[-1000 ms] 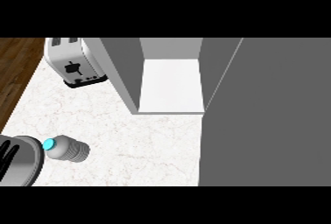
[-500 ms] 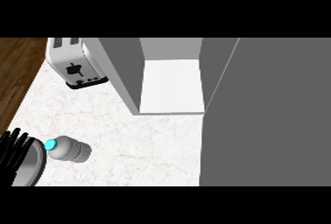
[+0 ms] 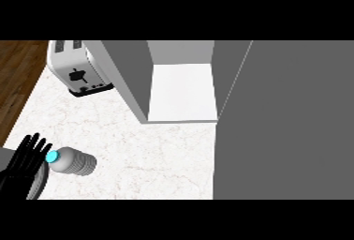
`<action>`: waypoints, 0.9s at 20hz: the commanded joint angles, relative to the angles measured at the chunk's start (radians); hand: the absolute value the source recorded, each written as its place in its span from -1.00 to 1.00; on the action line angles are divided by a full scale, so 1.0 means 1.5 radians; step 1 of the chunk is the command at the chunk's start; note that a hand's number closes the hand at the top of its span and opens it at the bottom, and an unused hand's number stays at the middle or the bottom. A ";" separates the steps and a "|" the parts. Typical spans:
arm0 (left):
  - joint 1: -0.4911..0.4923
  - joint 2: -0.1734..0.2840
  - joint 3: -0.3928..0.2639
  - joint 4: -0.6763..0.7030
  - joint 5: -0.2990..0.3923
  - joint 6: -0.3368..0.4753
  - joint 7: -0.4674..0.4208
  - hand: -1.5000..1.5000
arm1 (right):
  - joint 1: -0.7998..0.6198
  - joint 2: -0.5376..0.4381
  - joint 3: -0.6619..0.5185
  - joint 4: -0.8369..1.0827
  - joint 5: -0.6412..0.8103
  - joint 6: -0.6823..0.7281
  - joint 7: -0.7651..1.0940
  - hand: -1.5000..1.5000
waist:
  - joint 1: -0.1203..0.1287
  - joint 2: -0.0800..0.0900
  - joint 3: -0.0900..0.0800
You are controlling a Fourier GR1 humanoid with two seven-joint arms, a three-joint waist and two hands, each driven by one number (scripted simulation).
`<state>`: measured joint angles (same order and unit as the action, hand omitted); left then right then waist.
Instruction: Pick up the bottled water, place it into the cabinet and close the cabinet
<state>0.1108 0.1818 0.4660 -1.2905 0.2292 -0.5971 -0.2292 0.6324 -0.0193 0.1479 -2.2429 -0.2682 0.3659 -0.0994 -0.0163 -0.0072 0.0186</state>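
Observation:
The bottled water [image 3: 74,161] stands upright on the marble counter at the lower left, its light blue cap pointing up. My left hand [image 3: 27,157] comes in at the left edge with its fingers straight and raised, right beside the cap end, its fingertips close to or touching the cap. The cabinet [image 3: 181,91] stands open at the upper middle, its white shelf bare, and its grey door [image 3: 290,122] fills the right side of the view. My right hand does not show.
A silver toaster [image 3: 77,69] stands at the back left of the counter [image 3: 152,154], next to the cabinet's left wall. Dark wooden floor [image 3: 17,79] shows past the counter's left edge.
My left hand has risen from the lower left corner and its fingers have spread out straight beside the bottle's cap. The bottle has not moved.

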 commanded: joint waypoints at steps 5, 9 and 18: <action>-0.106 0.055 0.019 0.264 -0.026 -0.028 -0.077 -1.00 | 0.006 -0.018 -0.027 0.006 -0.031 0.014 0.002 -1.00 | 0.000 0.006 -0.014; -0.118 0.059 0.023 0.309 -0.024 -0.042 -0.093 -1.00 | -0.004 -0.012 -0.017 -0.011 -0.025 0.003 0.015 -1.00 | -0.001 0.007 -0.014; -0.214 0.094 -0.003 0.546 -0.116 -0.040 -0.265 -1.00 | 0.010 -0.007 -0.006 0.005 0.005 0.025 -0.027 -1.00 | -0.003 0.007 -0.014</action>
<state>-0.1580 0.2677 0.4614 -0.6411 0.0928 -0.6146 -0.5103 0.6352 -0.0363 0.1154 -2.2238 -0.2900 0.3988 -0.1319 -0.0197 -0.0014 0.0093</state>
